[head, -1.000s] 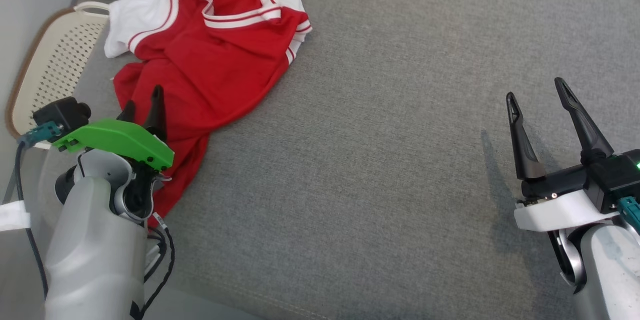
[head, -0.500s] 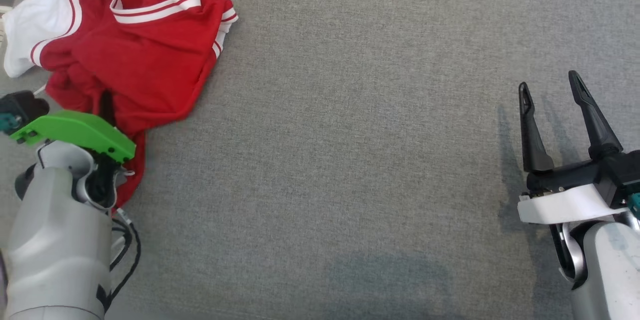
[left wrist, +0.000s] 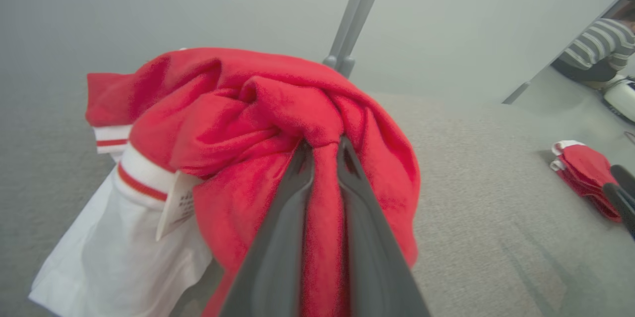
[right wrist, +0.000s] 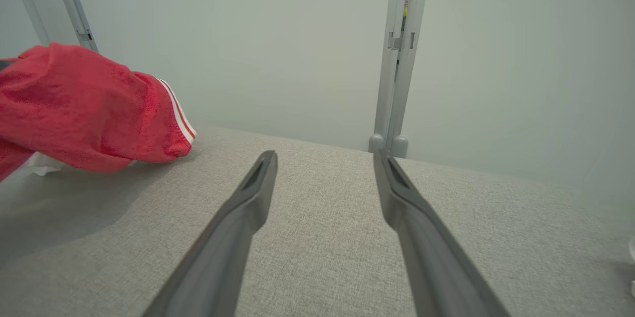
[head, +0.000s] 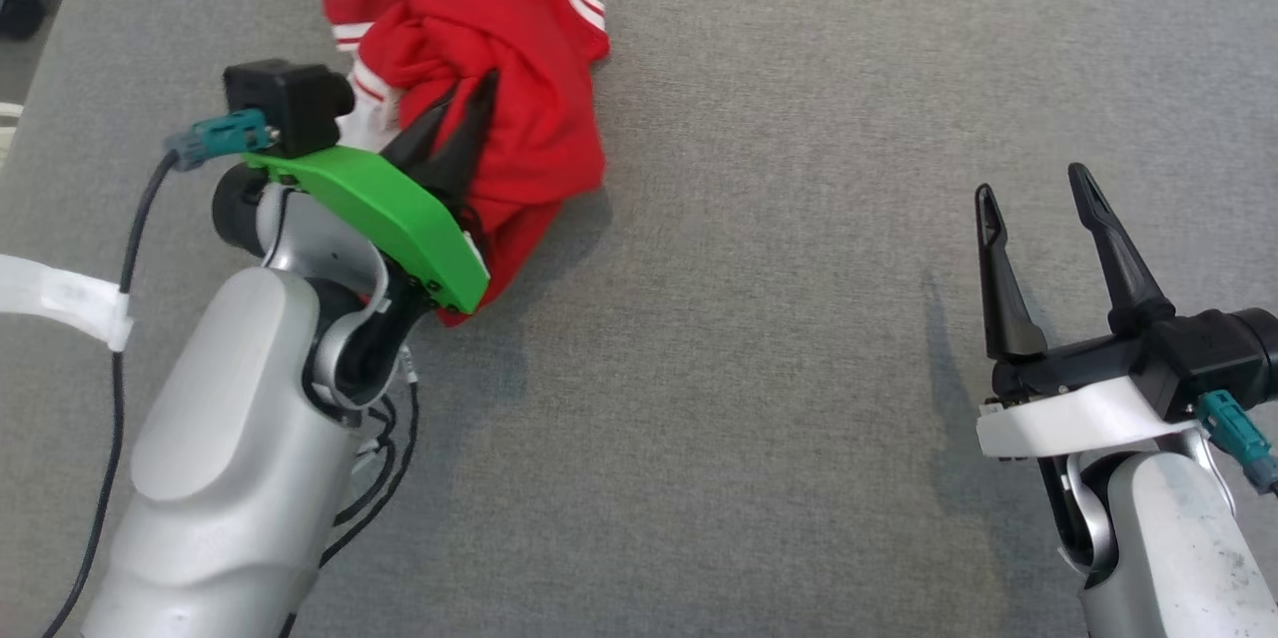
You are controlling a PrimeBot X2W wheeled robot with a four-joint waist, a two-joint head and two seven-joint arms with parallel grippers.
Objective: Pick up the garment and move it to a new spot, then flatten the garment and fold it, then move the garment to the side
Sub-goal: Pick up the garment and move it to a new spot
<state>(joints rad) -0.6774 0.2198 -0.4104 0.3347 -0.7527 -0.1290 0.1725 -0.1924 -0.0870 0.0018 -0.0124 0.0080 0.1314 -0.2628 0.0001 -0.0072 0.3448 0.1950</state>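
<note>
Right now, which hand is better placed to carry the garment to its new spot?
Left. The left hand is shut on a bunched fold of the garment; the right hand stands open, well apart, over the grey surface.

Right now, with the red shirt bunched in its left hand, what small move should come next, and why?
Probably carry the garment rightward onto the bare grey surface: the left hand is shut on a bunched fold, and the right hand stands open.

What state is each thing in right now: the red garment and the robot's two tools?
Red garment: bunched up, pinched by the left tool.
Left tool: shut on the red garment.
Right tool: open, holding nothing, above the grey surface.
</note>
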